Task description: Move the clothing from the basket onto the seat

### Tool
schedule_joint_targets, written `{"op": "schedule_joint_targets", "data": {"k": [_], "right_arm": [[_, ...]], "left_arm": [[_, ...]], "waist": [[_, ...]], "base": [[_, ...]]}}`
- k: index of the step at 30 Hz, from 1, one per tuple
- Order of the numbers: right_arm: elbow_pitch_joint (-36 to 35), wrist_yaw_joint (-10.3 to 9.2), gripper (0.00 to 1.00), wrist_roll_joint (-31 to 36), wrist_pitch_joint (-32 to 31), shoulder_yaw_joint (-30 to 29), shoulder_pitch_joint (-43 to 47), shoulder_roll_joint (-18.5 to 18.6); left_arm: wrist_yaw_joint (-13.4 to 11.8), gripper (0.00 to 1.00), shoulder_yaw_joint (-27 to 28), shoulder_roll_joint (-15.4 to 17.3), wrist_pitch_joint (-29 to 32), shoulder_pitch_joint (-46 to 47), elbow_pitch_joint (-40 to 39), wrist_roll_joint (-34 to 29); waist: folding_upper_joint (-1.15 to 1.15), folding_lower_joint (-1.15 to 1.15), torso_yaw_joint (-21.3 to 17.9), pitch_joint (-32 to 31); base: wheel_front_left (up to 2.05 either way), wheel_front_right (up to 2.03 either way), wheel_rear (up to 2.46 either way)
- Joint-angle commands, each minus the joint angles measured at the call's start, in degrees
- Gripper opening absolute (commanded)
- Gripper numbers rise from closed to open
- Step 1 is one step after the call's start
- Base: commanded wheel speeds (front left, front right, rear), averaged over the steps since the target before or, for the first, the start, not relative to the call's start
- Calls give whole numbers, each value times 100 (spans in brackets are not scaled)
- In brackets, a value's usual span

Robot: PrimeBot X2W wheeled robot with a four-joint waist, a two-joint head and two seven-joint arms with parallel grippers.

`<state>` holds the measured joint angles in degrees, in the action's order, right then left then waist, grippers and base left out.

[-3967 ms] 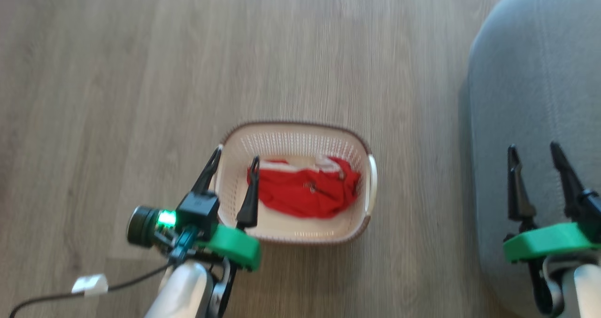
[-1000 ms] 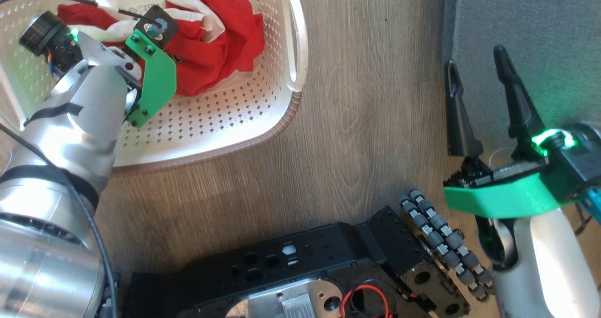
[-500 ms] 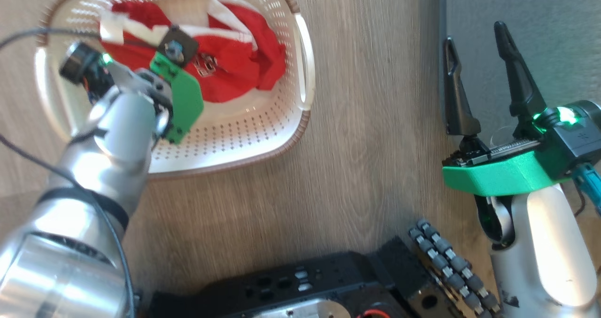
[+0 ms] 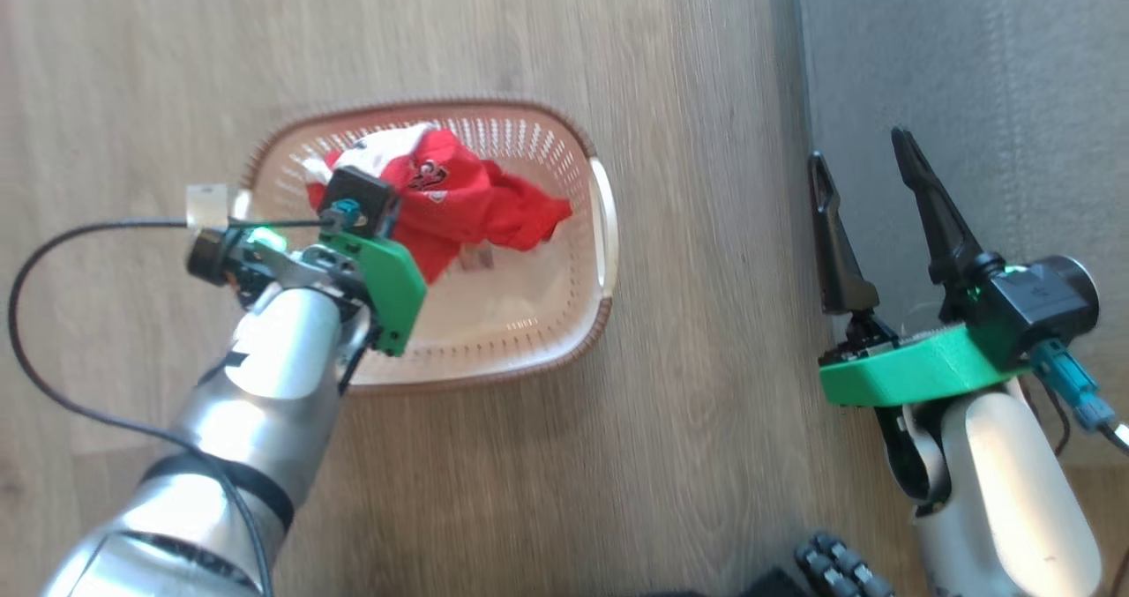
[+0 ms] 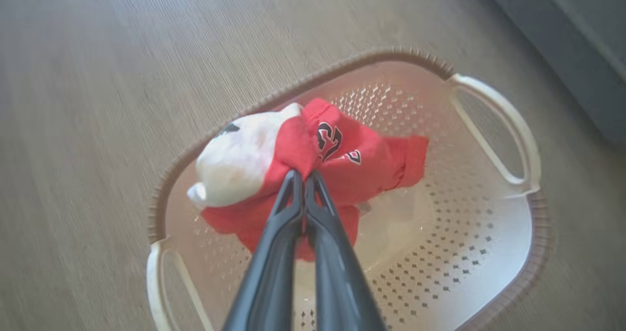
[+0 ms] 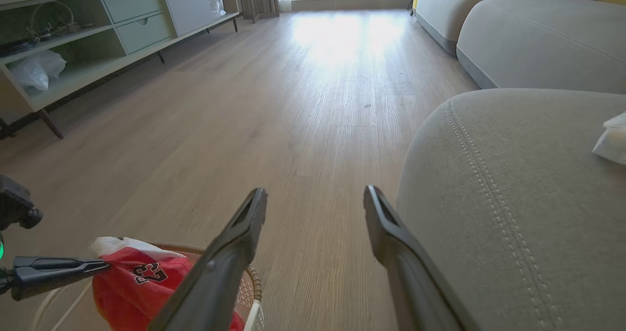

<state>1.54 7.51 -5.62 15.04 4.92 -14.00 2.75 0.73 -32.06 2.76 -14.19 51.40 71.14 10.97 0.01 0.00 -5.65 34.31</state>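
Left claw (image 5: 303, 175) pinches crumpled red-and-white soft clothing (image 5: 376, 160) above perforated oval basket (image 5: 481, 253); right claw (image 4: 857, 147) gapes.

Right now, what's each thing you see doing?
White perforated plastic basket: upright on the floor.
Red and white fabric clothing: bunched up, held over the basket.
Grey fabric seat: no red clothing on it yet.
Left end effector: shut on the clothing.
Right end effector: open, holding nothing.

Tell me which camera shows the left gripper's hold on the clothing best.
Left wrist view: the left gripper is shut on the bunched clothing over the basket. In the head view the pinch itself is hidden; the right wrist view shows it sideways, at its lower-left corner.
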Motion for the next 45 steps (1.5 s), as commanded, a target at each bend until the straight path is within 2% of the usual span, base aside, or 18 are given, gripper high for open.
{"op": "schedule_joint_targets", "data": {"k": [1,4,15,25,26,28,29,37,45], "right_arm": [[-137,-2,100,-42,-4,103,189,74],[-71,-2,100,-114,-4,46,264,96],[97,-2,100,-431,-4,-79,452,61],[146,-2,100,-509,-4,-102,695,46],[146,-2,100,-509,-4,-102,695,46],[151,-2,100,-525,-4,-91,779,40],[151,-2,100,-525,-4,-91,779,40],[145,-2,100,-540,-4,-79,869,31],[124,-2,100,-519,-4,-97,957,28]], "left_arm": [[-53,0,167,74,-75,-87,-285,50],[-130,0,434,71,-79,-385,-1105,207],[-240,0,1220,139,-80,-1205,-3135,90],[-158,0,1882,78,-80,-1800,-5278,-222],[-158,0,1882,78,-80,-1800,-5278,-222],[-153,0,2026,42,-81,-1875,-5932,-226],[-153,0,2026,42,-81,-1875,-5932,-226],[-213,0,2041,14,-81,-1982,-7383,36],[-111,0,1487,13,-81,-2130,-7731,183]], "waist": [[-1,0,213,-491],[-1,0,365,-842],[-1,0,671,-1754],[-1,0,799,-2370],[-1,0,799,-2370],[-1,0,844,-2528],[-1,0,844,-2528],[-1,0,899,-2761],[-1,0,982,-2847]], "base": [[0,0,0],[0,0,0],[0,0,0],[0,0,0],[0,0,0],[0,0,0],[0,0,0],[0,0,0],[0,0,0]]}}
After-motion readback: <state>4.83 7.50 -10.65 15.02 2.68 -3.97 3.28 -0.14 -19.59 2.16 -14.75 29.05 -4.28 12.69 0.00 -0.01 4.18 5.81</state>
